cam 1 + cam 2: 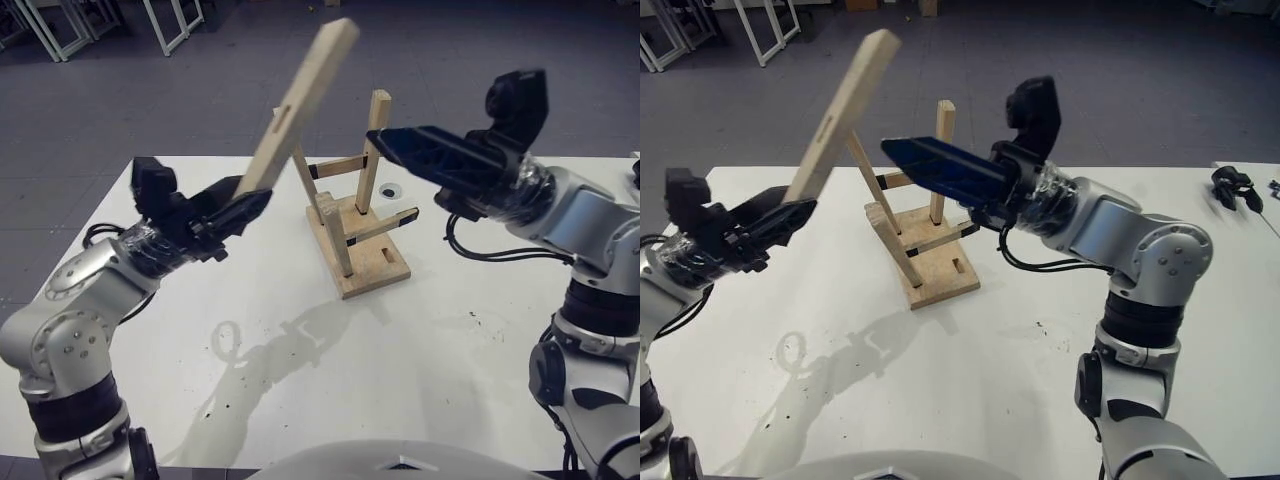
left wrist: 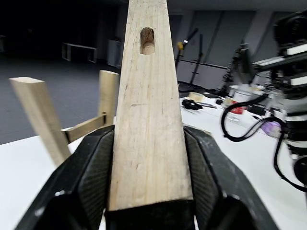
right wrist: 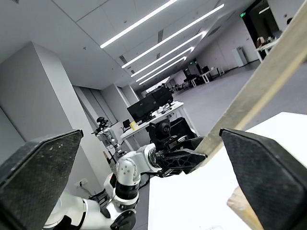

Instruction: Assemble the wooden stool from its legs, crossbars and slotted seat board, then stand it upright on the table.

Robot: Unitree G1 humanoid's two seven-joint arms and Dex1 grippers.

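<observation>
My left gripper (image 1: 243,208) is shut on the lower end of a slotted wooden board (image 1: 301,108), which leans up and away over the table; its slot (image 2: 147,40) shows near the middle. A partly built stool (image 1: 357,222) rests mid-table: a flat board (image 1: 377,271) carries two tilted legs (image 1: 326,216) and an upright leg (image 1: 374,150), two of them joined by a crossbar, and another crossbar has a free end. My right gripper (image 1: 892,149) hovers open at the upright leg's height, pointing toward the held board, with nothing between its fingers (image 3: 43,172).
A small dark round thing (image 1: 390,189) lies on the white table (image 1: 300,400) behind the stool. A black object (image 1: 1235,186) sits at the far right edge. Cables (image 1: 500,250) hang from my right arm. White frames (image 1: 170,20) stand on the floor beyond.
</observation>
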